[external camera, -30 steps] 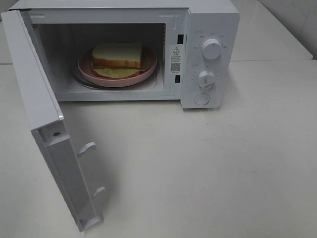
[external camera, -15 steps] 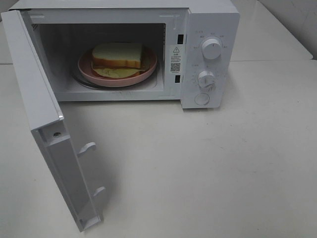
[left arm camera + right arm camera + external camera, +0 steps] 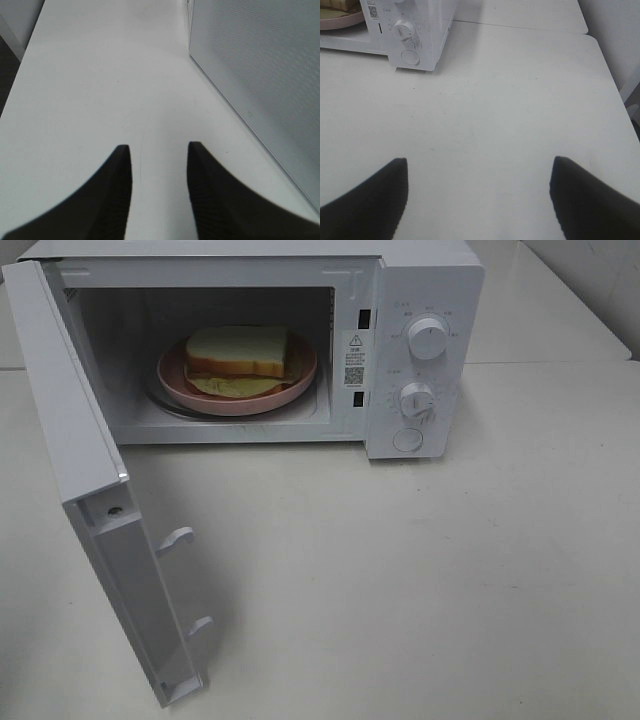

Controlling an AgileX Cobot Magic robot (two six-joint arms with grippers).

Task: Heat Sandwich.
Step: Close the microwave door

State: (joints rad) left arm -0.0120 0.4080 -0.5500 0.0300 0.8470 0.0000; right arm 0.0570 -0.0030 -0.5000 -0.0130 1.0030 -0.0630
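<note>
**Two grippers, a loaded microwave, an open door.** We found the left gripper (image 3: 158,146) with its two dark fingers parted by a moderate gap, nothing between them, hanging over the bare table (image 3: 450,570). The right gripper (image 3: 480,160) stood with its fingers spread much wider, likewise empty. Neither gripper appeared in the high exterior view.

Just beside the left gripper ran a grey perforated panel, which we took to be the microwave door (image 3: 70,410). This door hung wide open on its left-side hinge, with its free edge and two latch hooks turned toward the near part of the table. Ahead of the right gripper, and well apart from it, stood the control panel of the microwave (image 3: 420,300), carrying an upper dial (image 3: 428,338), a lower dial (image 3: 416,400) and a round button (image 3: 408,440).

The sandwich (image 3: 238,352) lay on the pink plate (image 3: 240,405) inside the cavity. Its long axis ran across the cavity mouth, and it was beyond both grippers and untouched by either.

We judged loading complete and closing the door to be the step in hand. The relation that governed it was the door lying on the left arm's side, close to that gripper. The swing would have to run from there toward the control panel. The right arm was the nearer one to the dials.
</note>
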